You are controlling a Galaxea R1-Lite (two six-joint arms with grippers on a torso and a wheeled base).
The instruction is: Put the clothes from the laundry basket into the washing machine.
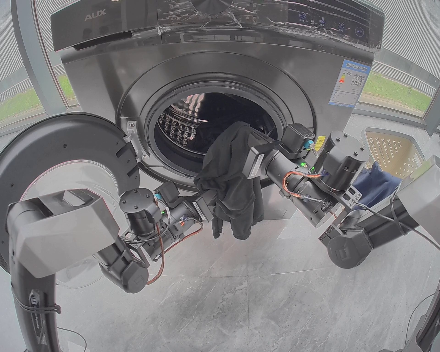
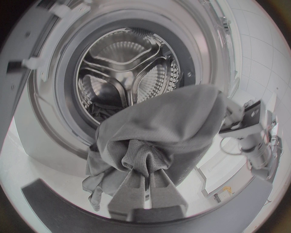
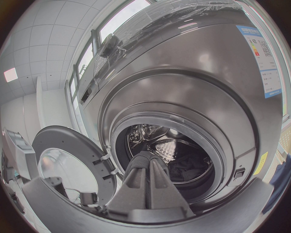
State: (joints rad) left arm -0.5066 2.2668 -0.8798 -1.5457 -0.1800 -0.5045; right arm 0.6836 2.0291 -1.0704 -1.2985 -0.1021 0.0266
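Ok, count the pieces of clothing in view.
3: a black garment draped at the washer opening, a dark one lying in the drum, a blue one in the basket. More may be hidden beneath.

Glossy brushed-metal washing machine (image 1: 98, 80) — matt, soft black cloth garment (image 1: 231, 183).

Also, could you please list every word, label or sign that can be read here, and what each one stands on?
"AUX": pale letters on the dark top panel of the grey steel front-loading washing machine.
Blue-and-white label on its front: print too small to read.
Lit control icons: symbols, no words.
Yellow sticker beside the door opening: unreadable.
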